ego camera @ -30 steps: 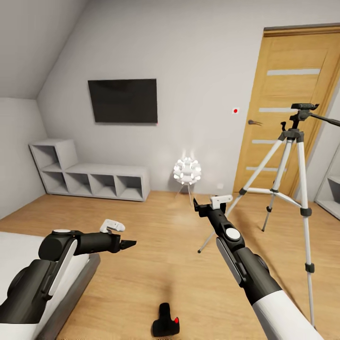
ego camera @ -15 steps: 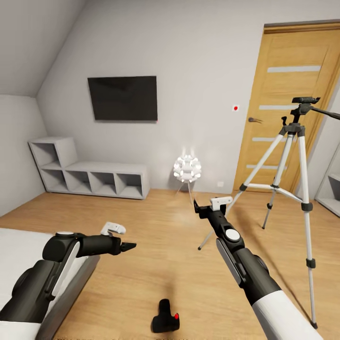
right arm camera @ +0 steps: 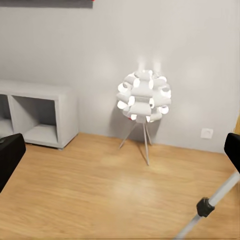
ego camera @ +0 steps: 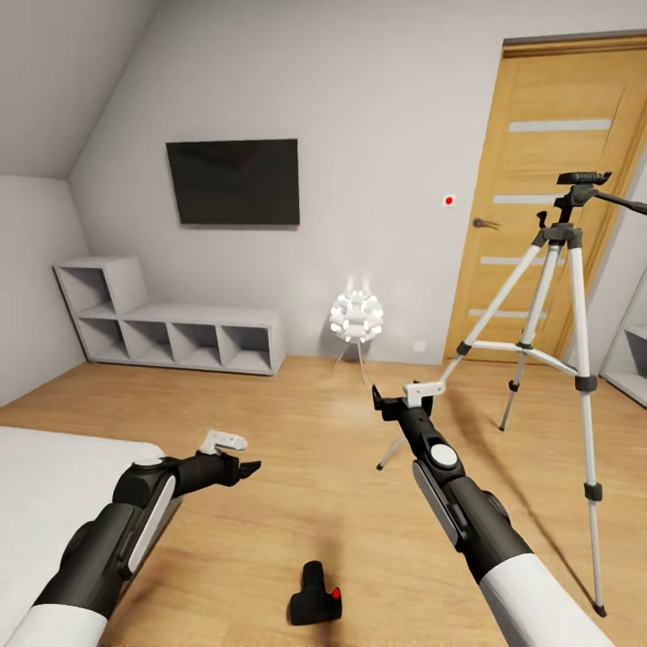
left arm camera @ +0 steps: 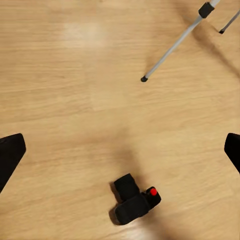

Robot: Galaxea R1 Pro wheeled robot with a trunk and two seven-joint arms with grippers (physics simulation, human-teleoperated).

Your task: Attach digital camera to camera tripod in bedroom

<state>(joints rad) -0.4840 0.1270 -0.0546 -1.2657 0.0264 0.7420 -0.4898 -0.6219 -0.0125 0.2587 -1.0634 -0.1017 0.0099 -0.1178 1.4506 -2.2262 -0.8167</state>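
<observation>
The digital camera (ego camera: 315, 596) lies on the wooden floor (ego camera: 296, 503), close to the robot and between its two arms. Its red button faces up. No fingers touch it.

The left gripper (ego camera: 244, 468) hangs above the floor, a little farther out than the camera and off to its left. In the left wrist view its fingers (left arm camera: 10, 155) are spread wide apart and hold nothing, and the digital camera (left arm camera: 134, 199) sits on the floor below, between them.

The right gripper (ego camera: 388, 402) is farther out and higher. Its fingers (right arm camera: 9, 152) are spread wide too and hold nothing.

The camera tripod (ego camera: 562, 359) stands on the floor to the right, and one leg comes down just beside the right gripper. Behind it is the wooden door (ego camera: 548, 207). A small white lamp (ego camera: 356, 316) and grey shelves (ego camera: 171, 332) stand by the far wall.
</observation>
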